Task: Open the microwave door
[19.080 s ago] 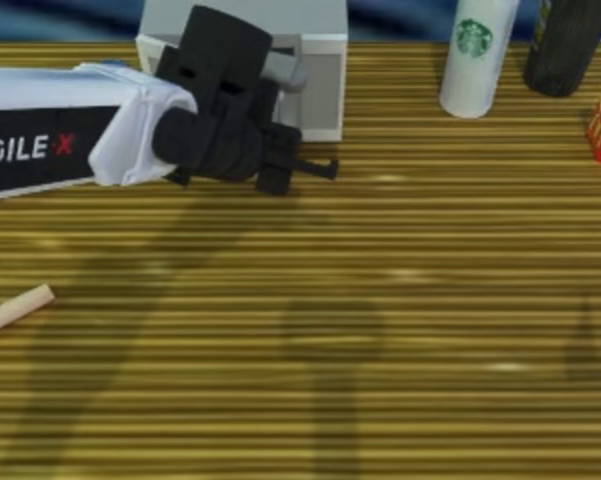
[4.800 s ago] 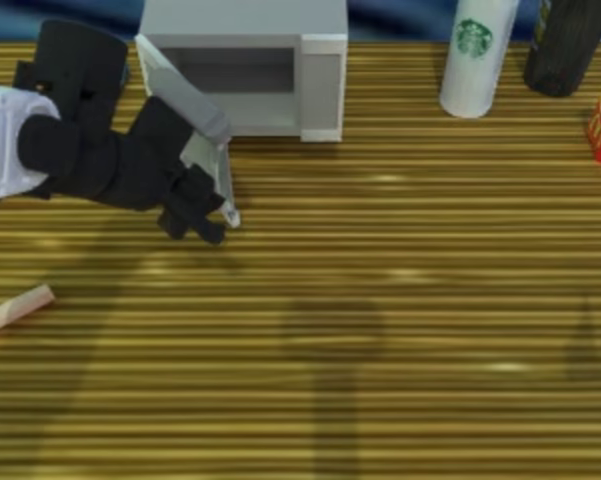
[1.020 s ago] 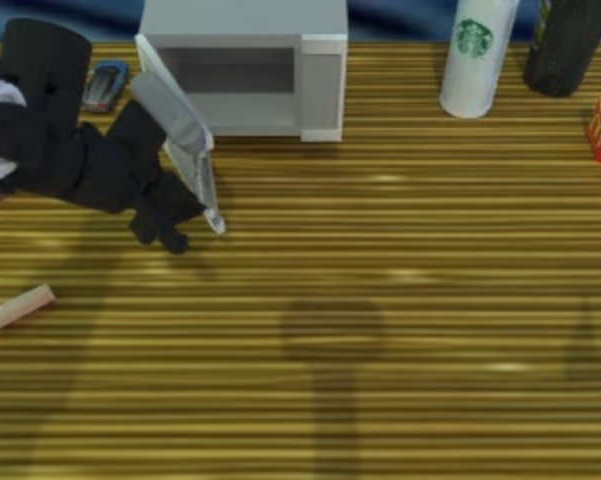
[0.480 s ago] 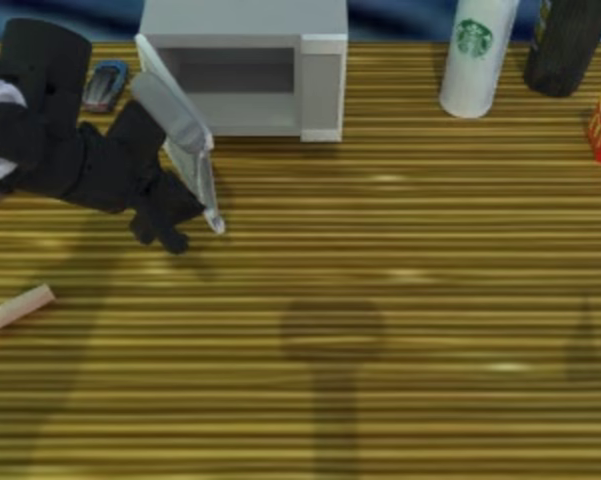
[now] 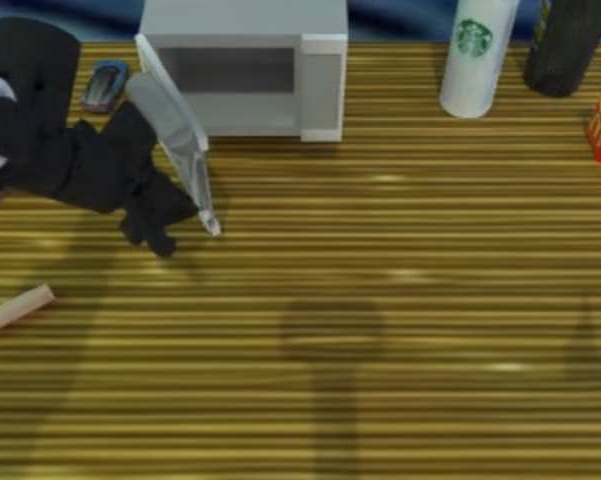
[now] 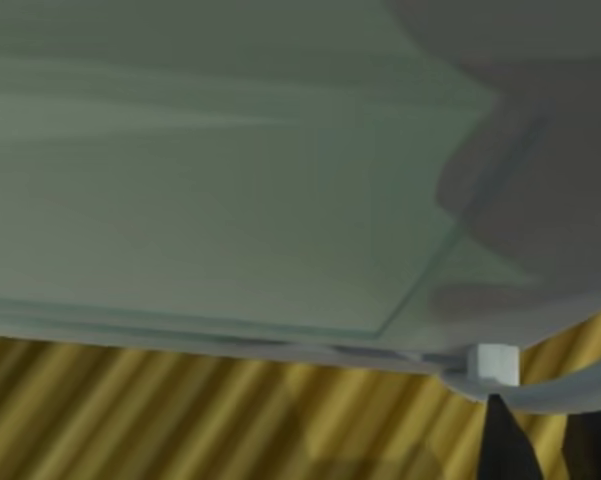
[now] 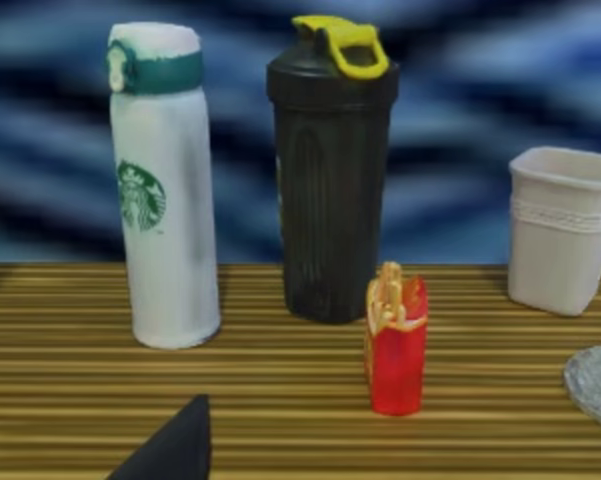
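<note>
A striped yellow-brown wooden table (image 5: pixel 400 330) fills the scene, with a blurred dark blue backdrop (image 7: pixel 460 120) behind its far edge. One boxy light grey-white microwave (image 5: pixel 250 25) stands at the far edge, left of centre, its cavity exposed. Its flat light grey door with the translucent window (image 5: pixel 175 130) is swung out toward the table's left and front, hinged at the microwave's left corner. The black left gripper (image 5: pixel 165 215) sits at the door's free edge, on its outer side; whether its fingers clasp the door I cannot tell. The right gripper is not seen from above; only a dark tip (image 7: pixel 175 450) shows in its wrist view.

Smaller items, one each: a black shaker bottle with yellow lid (image 7: pixel 330 170), a white green-logo tumbler (image 5: pixel 473 55), a white ribbed cup (image 7: pixel 560 230), a red carton of fries (image 7: pixel 395 340), a pale wooden stick (image 5: pixel 15 308), a small blue-grey object (image 5: pixel 104 83) left of the microwave.
</note>
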Available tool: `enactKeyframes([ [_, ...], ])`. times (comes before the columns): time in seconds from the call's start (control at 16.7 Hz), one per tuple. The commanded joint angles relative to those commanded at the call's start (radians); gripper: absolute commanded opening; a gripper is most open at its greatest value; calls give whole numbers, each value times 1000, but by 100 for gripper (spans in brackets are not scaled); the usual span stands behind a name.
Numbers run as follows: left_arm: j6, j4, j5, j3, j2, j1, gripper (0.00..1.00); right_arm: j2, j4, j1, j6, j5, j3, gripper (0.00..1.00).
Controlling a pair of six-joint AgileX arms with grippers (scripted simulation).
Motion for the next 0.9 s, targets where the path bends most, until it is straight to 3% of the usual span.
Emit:
enactKeyframes([
  [0.9, 19, -14, 8, 1, 3, 10, 0, 0, 0, 0, 0, 0, 0, 100],
])
